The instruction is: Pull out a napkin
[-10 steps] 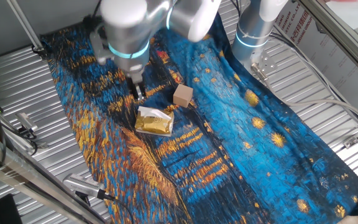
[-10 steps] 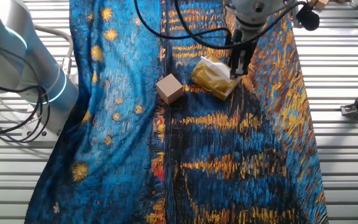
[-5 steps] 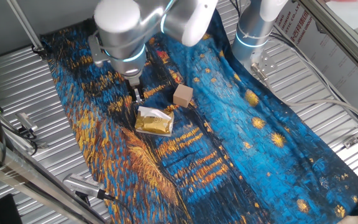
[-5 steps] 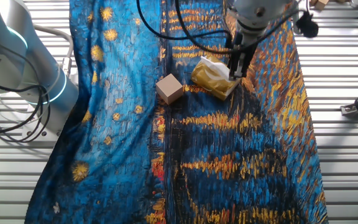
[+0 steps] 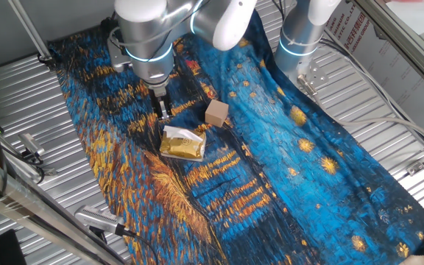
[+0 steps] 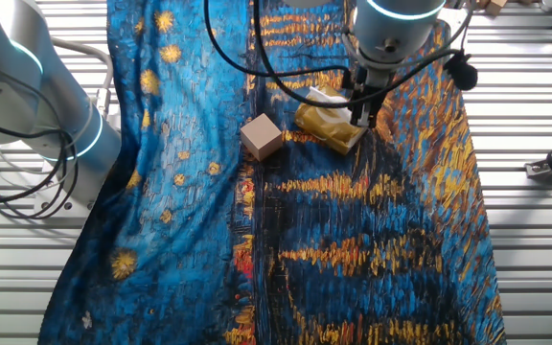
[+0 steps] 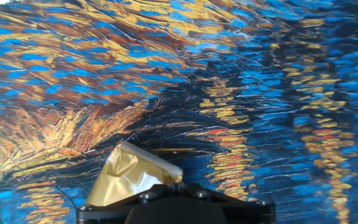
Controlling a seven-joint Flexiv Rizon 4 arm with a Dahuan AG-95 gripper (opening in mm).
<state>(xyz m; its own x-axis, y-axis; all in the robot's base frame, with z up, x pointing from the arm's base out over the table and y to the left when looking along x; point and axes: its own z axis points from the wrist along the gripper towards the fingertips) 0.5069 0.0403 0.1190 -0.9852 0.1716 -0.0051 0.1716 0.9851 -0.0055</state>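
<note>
The gold packet (image 5: pixel 182 144) lies on the blue and gold cloth, its white top toward my gripper. It also shows in the other fixed view (image 6: pixel 327 121) and at the bottom of the hand view (image 7: pixel 124 177). No napkin lies apart from the packet; only the white at its top (image 7: pixel 144 182) shows. My gripper (image 5: pixel 164 112) points down just beyond the packet's white end, fingers together and empty. In the other fixed view my gripper (image 6: pixel 361 111) stands over the packet's right end. Its fingertips are hidden in the hand view.
A small tan cube (image 5: pixel 216 112) sits on the cloth right of the packet, also in the other fixed view (image 6: pixel 262 136). The patterned cloth (image 5: pixel 285 169) covers a ribbed metal table (image 5: pixel 20 96). A second arm's base (image 5: pixel 300 37) stands at the back.
The arm's upper body has swung and turned a little above the packet. The fingertips have stayed almost in place by the packet's white end. Packet and cube have not moved.
</note>
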